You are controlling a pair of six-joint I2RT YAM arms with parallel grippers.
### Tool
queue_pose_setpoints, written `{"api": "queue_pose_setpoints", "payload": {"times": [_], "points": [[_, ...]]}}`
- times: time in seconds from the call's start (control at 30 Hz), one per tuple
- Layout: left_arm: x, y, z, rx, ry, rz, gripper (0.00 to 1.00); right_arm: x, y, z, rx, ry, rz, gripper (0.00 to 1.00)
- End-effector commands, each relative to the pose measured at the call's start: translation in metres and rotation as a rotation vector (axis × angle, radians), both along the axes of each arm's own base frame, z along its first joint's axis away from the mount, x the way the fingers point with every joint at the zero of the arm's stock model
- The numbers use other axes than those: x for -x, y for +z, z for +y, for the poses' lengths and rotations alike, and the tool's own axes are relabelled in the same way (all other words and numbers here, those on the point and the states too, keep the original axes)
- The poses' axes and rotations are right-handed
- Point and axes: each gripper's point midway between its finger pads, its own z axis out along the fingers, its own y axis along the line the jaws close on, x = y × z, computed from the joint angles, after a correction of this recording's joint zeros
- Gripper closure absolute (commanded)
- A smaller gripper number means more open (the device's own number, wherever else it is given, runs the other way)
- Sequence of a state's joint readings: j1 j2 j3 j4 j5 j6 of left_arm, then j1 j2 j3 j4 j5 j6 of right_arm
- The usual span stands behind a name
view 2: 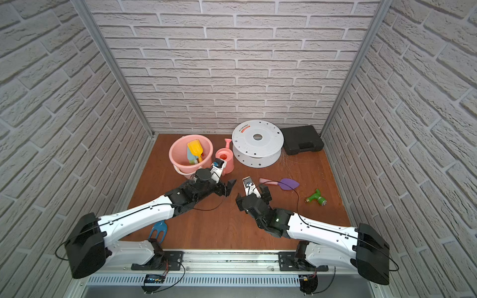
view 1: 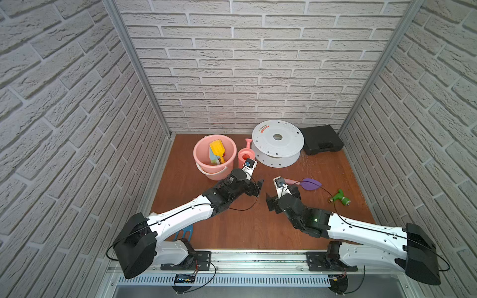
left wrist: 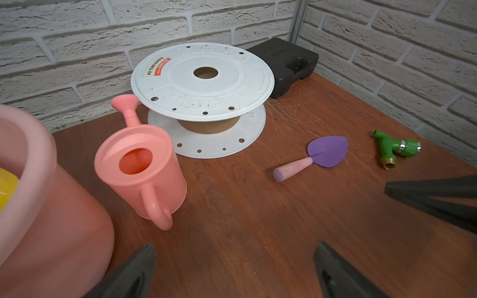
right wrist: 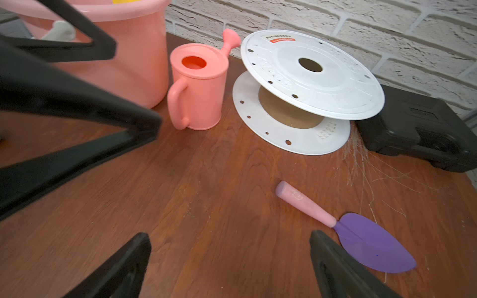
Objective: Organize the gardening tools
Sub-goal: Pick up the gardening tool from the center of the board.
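Right wrist view: the purple trowel (right wrist: 356, 236) lay flat on the brown wooden table (right wrist: 206, 196), ahead of the right gripper (right wrist: 229, 240) and off to one side. Its blade sat just beside one fingertip and not between the two. The right fingers stood spread wide on nothing. The left gripper (left wrist: 235, 247) was likewise spread and empty, near the pink bucket (view 1: 204, 167).

In both top views the trowel's long axis ran left to right. The pink handle pointed left toward the grippers and the blade pointed right. The right arm was clearly the nearer, so the pick was likely its job, and it would need to shift right and slightly far to straddle the handle. The blade lay flush on the smooth wood, so the rounded handle looked the better hold.

Room was good: the white spool (view 1: 277, 144) and the green nozzle (view 1: 340, 197) were well apart from the trowel.

A yellow spade (view 1: 216, 148) and a pale teal tool (view 1: 212, 158) stood in the bucket. The blue fork (view 2: 158, 231) lay near left, partly under the left arm
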State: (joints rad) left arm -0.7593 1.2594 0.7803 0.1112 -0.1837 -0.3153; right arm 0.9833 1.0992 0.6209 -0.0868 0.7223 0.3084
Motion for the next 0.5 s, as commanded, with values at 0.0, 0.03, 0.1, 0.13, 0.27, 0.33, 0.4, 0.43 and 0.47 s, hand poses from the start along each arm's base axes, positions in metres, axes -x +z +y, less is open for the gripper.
{"api": "queue_pose_setpoints", "payload": {"times": [0.0, 0.03, 0.1, 0.13, 0.27, 0.33, 0.4, 0.43, 0.47], "points": [[0.003, 0.003, 0.001, 0.031, 0.029, -0.051, 0.02, -0.007, -0.009, -0.034, -0.001, -0.132, 0.014, 0.0], [0.006, 0.001, -0.001, 0.023, 0.022, -0.047, 0.02, -0.008, -0.013, -0.04, -0.003, -0.157, 0.03, 0.01], [0.009, -0.005, -0.003, 0.01, 0.011, -0.035, 0.02, -0.009, -0.021, -0.055, -0.005, -0.215, 0.074, 0.01], [0.011, -0.005, -0.003, 0.007, 0.006, -0.035, 0.02, -0.009, -0.025, -0.062, -0.005, -0.243, 0.099, 0.01], [0.016, -0.001, 0.001, 0.031, 0.02, -0.042, 0.02, -0.01, -0.04, -0.092, 0.0, -0.355, 0.201, 0.01], [0.019, -0.002, 0.003, 0.055, 0.021, -0.051, 0.02, -0.012, -0.045, -0.106, -0.005, -0.401, 0.24, 0.01], [0.021, -0.002, 0.008, 0.073, 0.037, -0.06, 0.02, -0.017, -0.053, -0.118, -0.029, -0.443, 0.29, 0.01], [0.021, -0.001, 0.009, 0.078, 0.04, -0.063, 0.02, -0.02, -0.058, -0.122, -0.043, -0.461, 0.318, 0.01], [0.022, 0.001, 0.009, 0.084, 0.04, -0.064, 0.02, -0.023, -0.063, -0.125, -0.062, -0.474, 0.346, 0.01]]}}
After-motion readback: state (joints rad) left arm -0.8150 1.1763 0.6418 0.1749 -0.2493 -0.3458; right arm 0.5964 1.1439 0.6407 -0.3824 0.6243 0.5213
